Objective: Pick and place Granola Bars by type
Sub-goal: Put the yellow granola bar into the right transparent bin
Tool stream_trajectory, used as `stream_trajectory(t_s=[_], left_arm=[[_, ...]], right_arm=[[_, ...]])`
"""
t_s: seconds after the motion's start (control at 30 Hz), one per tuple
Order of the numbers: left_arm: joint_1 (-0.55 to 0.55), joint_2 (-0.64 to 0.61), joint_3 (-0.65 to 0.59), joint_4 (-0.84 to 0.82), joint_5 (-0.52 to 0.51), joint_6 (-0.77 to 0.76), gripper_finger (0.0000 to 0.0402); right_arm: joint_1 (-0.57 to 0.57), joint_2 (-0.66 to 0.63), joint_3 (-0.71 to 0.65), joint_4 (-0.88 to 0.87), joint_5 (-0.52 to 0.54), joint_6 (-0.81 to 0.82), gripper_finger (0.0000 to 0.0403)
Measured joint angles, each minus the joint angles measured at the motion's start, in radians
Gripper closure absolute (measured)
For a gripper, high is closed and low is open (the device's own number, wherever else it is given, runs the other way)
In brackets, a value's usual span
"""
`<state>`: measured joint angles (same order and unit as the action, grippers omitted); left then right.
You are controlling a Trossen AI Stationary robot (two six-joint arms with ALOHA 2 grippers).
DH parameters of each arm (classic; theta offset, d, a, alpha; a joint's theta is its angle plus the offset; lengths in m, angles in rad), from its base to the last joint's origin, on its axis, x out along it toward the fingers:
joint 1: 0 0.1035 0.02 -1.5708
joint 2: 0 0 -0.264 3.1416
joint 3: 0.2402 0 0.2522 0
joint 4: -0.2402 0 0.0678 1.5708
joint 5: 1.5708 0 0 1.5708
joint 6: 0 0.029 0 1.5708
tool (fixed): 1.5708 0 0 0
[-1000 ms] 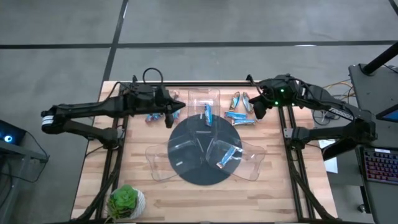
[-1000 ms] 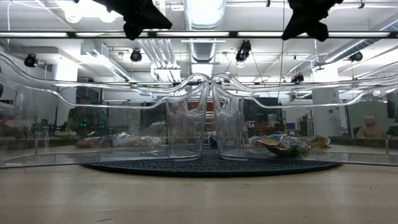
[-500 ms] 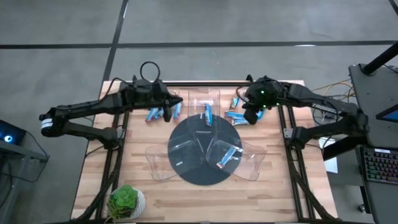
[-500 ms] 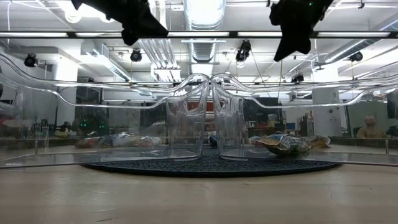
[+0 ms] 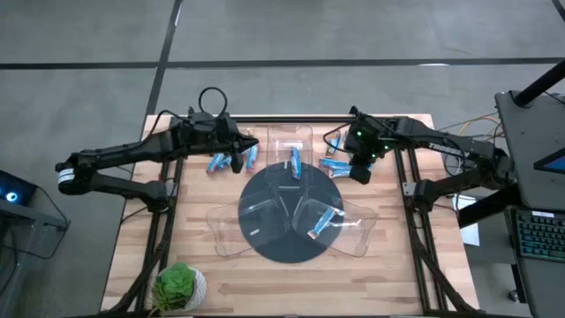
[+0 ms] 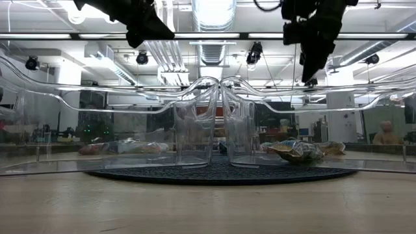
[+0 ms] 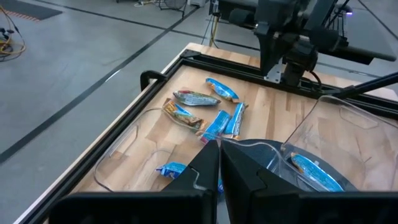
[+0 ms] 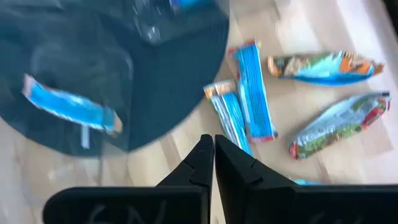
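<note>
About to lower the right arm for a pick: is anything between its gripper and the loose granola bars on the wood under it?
Nothing visible. The right gripper hangs over the blue granola bars, jaws together, bare wood around them. The clear tray lies beside them, not over them.

This is a robotics lab or workshop in an open industrial hall. The wooden table (image 5: 388,265) stands on a grey concrete floor (image 5: 265,35) marked with dark lines, with a keyboard (image 5: 538,234) and loose cables (image 5: 463,124) on a side bench. Beyond the table, the low view shows bare ceiling ducts (image 6: 211,49), strip lights (image 6: 211,10), hanging spotlights (image 6: 31,63) and white columns (image 6: 70,91), with cluttered benches far behind.
</note>
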<state>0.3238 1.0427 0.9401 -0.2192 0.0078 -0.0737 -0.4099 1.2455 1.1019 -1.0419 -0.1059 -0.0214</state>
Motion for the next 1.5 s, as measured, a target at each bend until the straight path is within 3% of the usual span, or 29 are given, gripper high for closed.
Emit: stream_trajectory(t_s=[0.47, 1.27, 1.5], left_arm=[[0.002, 0.0, 0.0, -0.008, -0.002, -0.005, 0.0401], [0.002, 0.0, -0.012, -0.016, -0.009, -0.022, 0.0401], [0.002, 0.0, -0.013, -0.025, -0.009, -0.038, 0.0401]], right_arm=[[-0.15, 0.045, -0.047, 0.006, 0.0, -0.144, 0.0394], [-0.153, 0.067, -0.312, 0.233, -0.052, -0.21, 0.0393], [-0.153, 0.096, -0.315, 0.237, -0.053, -0.196, 0.0344]])
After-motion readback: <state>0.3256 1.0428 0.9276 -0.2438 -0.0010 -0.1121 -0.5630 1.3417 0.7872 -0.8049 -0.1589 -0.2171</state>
